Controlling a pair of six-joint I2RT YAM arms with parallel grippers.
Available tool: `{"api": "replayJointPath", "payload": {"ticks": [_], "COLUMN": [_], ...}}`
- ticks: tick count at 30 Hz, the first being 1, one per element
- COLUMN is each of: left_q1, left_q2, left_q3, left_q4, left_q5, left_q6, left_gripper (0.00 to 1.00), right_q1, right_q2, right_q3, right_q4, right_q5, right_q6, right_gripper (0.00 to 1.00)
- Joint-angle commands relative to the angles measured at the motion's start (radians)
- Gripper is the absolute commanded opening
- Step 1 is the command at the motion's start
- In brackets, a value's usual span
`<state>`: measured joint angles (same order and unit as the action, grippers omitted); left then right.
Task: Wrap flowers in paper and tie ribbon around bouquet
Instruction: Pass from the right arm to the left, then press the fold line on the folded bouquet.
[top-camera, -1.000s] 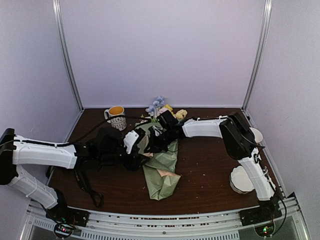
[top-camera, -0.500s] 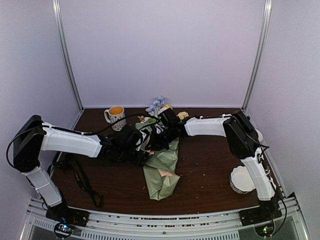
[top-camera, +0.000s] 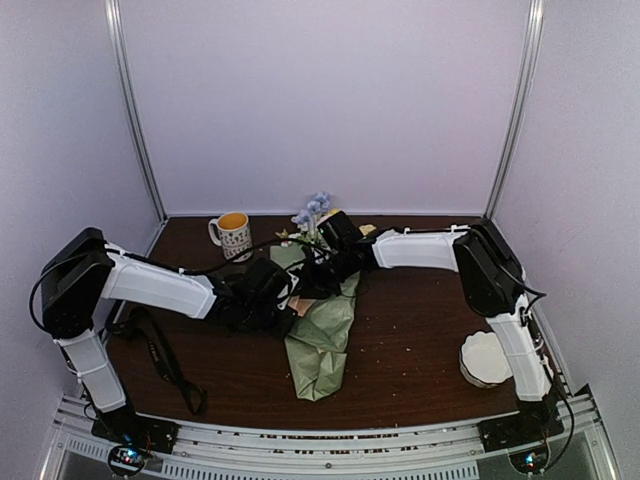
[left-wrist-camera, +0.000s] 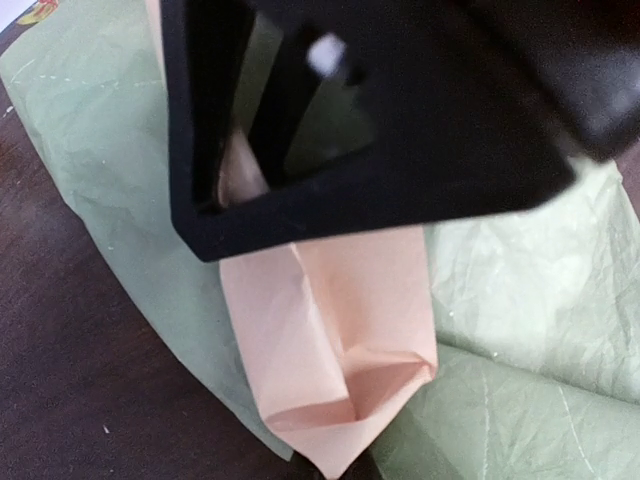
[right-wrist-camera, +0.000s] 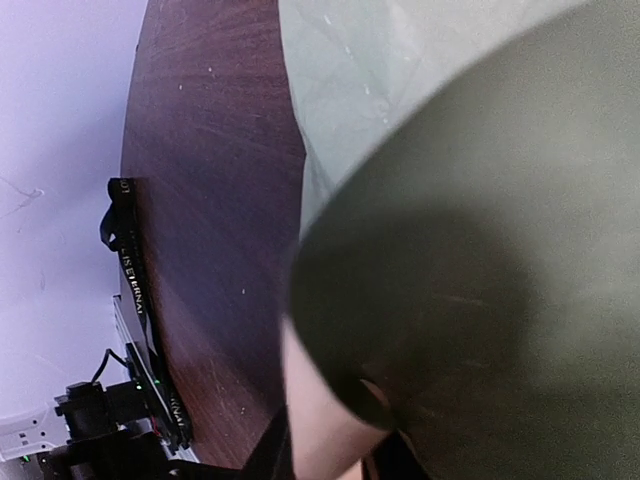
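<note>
Top external view: both arms stretch low over a brown desk, meeting at the crinkled sage-green, peach-backed paper sheet mid-desk. Left end effector pinches its peach fold; right end effector state unclear.

The left arm rises from its base at the near left, bends sharply at a black elbow held high on the left, and then runs its white forearm down and to the right toward the middle. Its black wrist sits low, with the left gripper pointing right. In the left wrist view its fingers show at the bottom edge, closed on the peach paper.

The right arm climbs from the near right to an elbow at the far right, and its forearm reaches left and nearly level. The right gripper angles down just beside the left one. Its fingers show at the bottom edge of its own wrist view.
</note>
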<state>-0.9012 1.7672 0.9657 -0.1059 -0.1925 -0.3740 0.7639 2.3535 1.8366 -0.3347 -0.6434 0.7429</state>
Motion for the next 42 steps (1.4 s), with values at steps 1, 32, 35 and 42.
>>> {"api": "replayJointPath", "payload": {"ticks": [1, 32, 35, 42], "left_q1": [0.017, 0.041, 0.041, 0.045], "left_q2": [-0.006, 0.021, 0.021, 0.023], "left_q3": [-0.038, -0.097, -0.097, -0.096], "left_q4": [0.089, 0.174, 0.168, 0.164], "left_q5": [0.064, 0.112, 0.107, 0.102], "left_q6": [-0.017, -0.062, -0.062, -0.062], "left_gripper": [0.02, 0.0, 0.0, 0.0], "right_q1": [0.005, 0.545, 0.551, 0.551], "right_q2": [-0.158, -0.82, -0.762, -0.712], "right_q3": [-0.03, -0.983, -0.935, -0.903], "right_q4": [-0.089, 0.269, 0.233, 0.125], "right_q5": [0.053, 0.847, 0.848, 0.941], "right_q6": [-0.105, -0.327, -0.337, -0.33], "right_gripper": [0.31, 0.79, 0.75, 0.44]}}
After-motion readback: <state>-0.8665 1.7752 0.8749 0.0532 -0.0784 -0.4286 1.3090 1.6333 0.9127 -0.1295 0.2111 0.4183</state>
